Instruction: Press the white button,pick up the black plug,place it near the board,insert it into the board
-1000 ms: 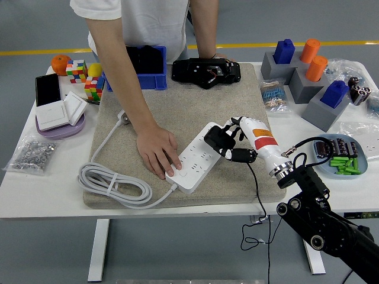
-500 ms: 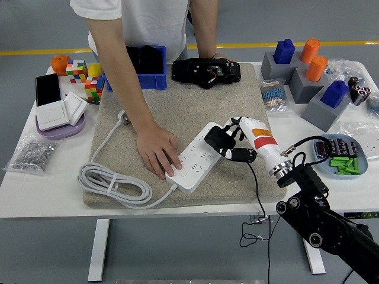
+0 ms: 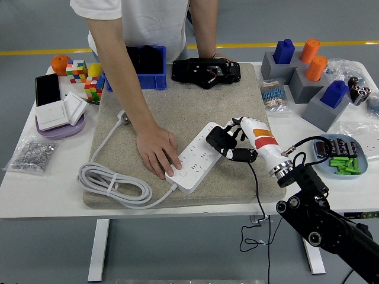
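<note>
Black plug [image 3: 218, 141]: being gripped by the right robot hand [image 3: 232, 144], hovering at the far end of the white power strip [image 3: 198, 160]. Person's hand [image 3: 157, 151] is steadying the strip's near end. Step: insertion. Next: aligning prongs with a socket, pressing down.

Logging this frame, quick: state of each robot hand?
Left hand: not in view.
Right hand: closed on the black plug, at the power strip.
</note>
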Controlling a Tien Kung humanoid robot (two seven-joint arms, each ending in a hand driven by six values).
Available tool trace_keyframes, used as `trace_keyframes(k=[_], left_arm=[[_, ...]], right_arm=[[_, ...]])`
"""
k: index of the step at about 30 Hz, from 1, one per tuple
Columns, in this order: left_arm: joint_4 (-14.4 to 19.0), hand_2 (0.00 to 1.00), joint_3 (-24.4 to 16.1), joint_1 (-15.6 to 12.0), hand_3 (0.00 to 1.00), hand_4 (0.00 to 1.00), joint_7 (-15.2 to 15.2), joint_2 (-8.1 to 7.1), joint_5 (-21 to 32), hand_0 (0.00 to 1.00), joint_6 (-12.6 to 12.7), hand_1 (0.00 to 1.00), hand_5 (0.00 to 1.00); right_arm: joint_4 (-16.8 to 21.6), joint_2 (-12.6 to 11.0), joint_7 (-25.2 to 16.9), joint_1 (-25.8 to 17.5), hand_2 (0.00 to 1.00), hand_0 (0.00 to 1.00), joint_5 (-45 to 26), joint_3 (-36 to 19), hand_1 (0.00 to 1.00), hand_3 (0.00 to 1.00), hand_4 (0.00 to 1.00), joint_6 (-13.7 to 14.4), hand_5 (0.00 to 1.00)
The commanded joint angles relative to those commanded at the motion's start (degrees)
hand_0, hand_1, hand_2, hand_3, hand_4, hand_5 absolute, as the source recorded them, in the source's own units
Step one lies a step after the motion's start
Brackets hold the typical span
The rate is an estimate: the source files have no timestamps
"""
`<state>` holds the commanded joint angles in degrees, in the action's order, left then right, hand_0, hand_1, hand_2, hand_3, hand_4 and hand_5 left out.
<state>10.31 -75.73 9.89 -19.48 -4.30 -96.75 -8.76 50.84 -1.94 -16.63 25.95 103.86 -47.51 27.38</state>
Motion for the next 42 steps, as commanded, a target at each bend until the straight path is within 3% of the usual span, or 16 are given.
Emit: trace_keyframes(k=[42], left_arm=[[0.0,0.646,0.1,0.0,0.648,0.556,0.1,0.26,0.2,0.699,0.0,0.669,0.174]], right_arm=[[-1.9,-0.3,-0.8,0.4,0.347,0.329,-0.1,0.8,0.307,0.457,0.839,0.2,0.002]])
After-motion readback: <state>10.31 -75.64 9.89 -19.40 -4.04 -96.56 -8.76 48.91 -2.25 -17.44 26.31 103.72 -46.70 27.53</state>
